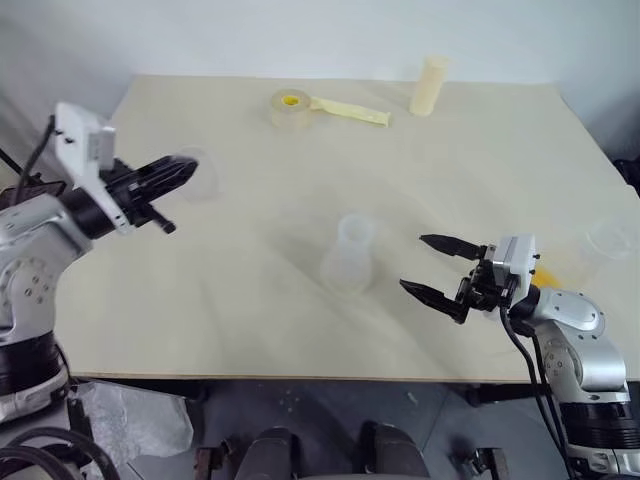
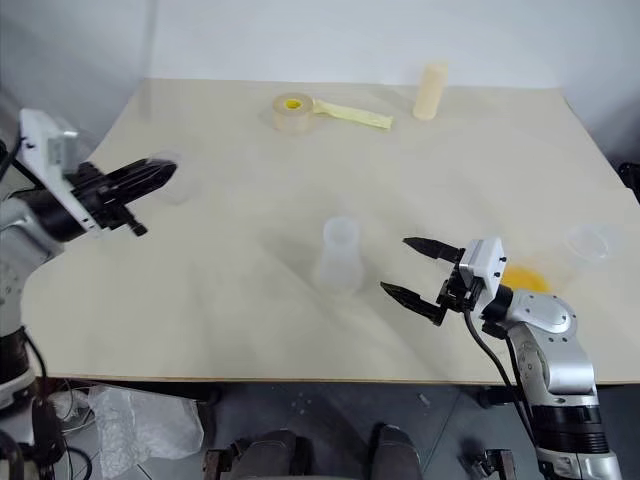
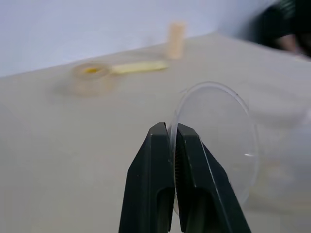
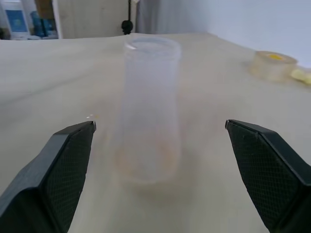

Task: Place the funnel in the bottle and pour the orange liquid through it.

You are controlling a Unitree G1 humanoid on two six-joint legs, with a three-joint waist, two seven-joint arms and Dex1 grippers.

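My left gripper [image 1: 185, 172] hangs above the table's left side, shut on the rim of the clear funnel [image 3: 214, 141]. The funnel's round mouth stands on edge beside the fingers [image 3: 160, 145]. The clear bottle [image 1: 350, 255] stands upright in the middle of the table. My right gripper [image 1: 412, 262] is low over the table just right of the bottle. It points at the bottle [image 4: 148, 107], open wide with nothing between its fingers. The orange liquid [image 2: 525, 278] shows at the bottom of a clear cup [image 2: 592, 243] behind the right wrist.
A tape roll [image 1: 290, 105] with a yellow strip [image 1: 352, 111] and a cream cylinder [image 1: 430, 85] stand along the table's far edge. Bare tabletop [image 1: 240, 290] lies between the left gripper and the bottle.
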